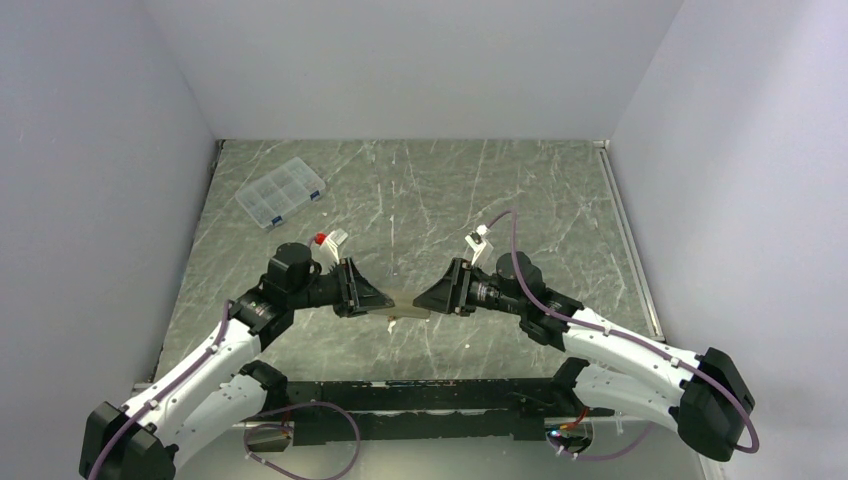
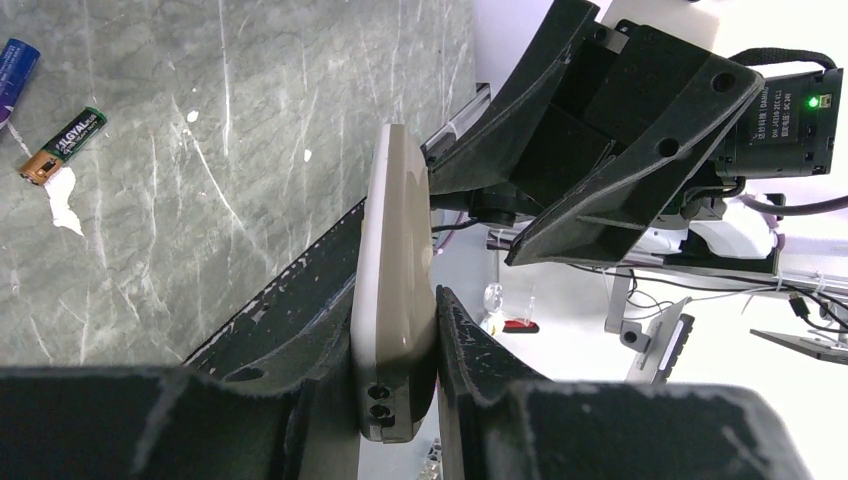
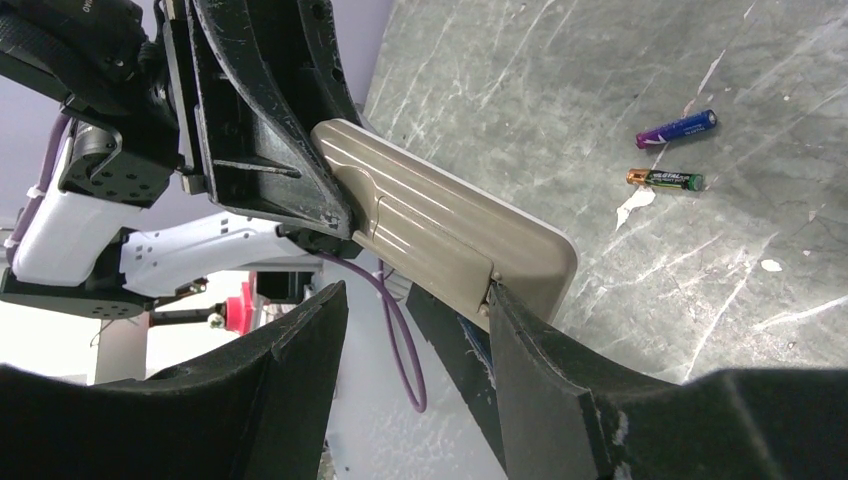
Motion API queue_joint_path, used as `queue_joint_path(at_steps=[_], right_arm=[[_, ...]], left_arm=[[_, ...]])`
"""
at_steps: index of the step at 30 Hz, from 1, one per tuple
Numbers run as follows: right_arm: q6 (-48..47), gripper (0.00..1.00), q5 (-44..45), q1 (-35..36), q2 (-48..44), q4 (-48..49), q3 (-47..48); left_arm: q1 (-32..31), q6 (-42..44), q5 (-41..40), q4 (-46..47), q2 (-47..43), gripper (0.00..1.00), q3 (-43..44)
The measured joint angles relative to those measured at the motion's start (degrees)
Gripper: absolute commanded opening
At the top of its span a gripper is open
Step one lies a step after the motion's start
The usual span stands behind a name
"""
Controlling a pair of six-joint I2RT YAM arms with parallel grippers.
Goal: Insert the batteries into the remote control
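left wrist, end effector (image 2: 395, 335) clamps remote control (image 2: 398, 200)

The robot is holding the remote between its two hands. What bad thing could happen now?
1. The left hand pinches the remote by one end only, seemingly above the table, so it might slip out and drop.
2. The right hand is open, with just one finger against the remote's other end. A push there could twist it loose.
3. The two batteries lie loose on the table and might roll if bumped.
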Motion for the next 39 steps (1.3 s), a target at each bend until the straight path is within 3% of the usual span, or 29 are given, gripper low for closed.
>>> queue_joint_path(at_steps=[23, 39], right_arm=[[0.3, 0.56, -2.7, 2.1, -0.4, 3.6, 2.5], [-4.3, 0.55, 2.8, 2.1, -2.5, -8.0, 4.0]], left_arm=[[-0.4, 1.4, -2.6, -1.7, 1.2, 0.00, 0.3], [-0.5, 3.8, -3.9, -5.2, 1.2, 0.00, 2.5]])
